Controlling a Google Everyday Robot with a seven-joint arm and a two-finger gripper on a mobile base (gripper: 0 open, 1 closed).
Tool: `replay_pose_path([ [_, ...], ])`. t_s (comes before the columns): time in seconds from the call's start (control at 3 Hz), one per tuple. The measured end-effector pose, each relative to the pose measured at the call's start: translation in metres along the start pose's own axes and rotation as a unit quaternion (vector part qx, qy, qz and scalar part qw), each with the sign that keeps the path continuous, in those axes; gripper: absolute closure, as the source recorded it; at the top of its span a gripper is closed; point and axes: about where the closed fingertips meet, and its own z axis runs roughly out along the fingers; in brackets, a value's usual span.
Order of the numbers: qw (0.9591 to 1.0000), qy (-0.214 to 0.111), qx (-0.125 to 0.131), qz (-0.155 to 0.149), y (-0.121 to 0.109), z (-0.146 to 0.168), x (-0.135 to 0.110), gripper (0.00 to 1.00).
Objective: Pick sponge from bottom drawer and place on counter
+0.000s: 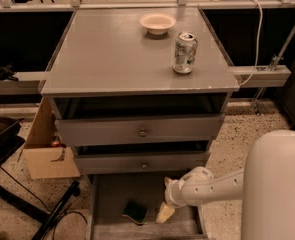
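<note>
Green sponge lies flat in open bottom drawer, claw just beside.

Robot test lab. A lone grey drawer cabinet stands on a speckled floor, fenced by metal rails, with a loose white cable, a cardboard box and black stand legs around it. The gripper hangs low in the bottom drawer.

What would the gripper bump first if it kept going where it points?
Probably the floor of the bottom drawer, beside the sponge; the gripper points down into it, depth unclear.
</note>
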Motion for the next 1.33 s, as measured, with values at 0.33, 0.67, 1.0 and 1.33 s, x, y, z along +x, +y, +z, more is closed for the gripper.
replay_pose_path([
  [0.33,0.9997,-0.022,-0.012,0.002,0.006,0.047,-0.002,0.00],
  [0.67,0.9979,-0.058,-0.022,0.020,0.022,0.113,0.004,0.00],
  [1.0,0.9950,-0.087,-0.031,0.039,0.043,0.166,0.005,0.00],
  [1.33,0.9930,-0.102,-0.031,0.050,0.048,0.194,-0.002,0.00],
])
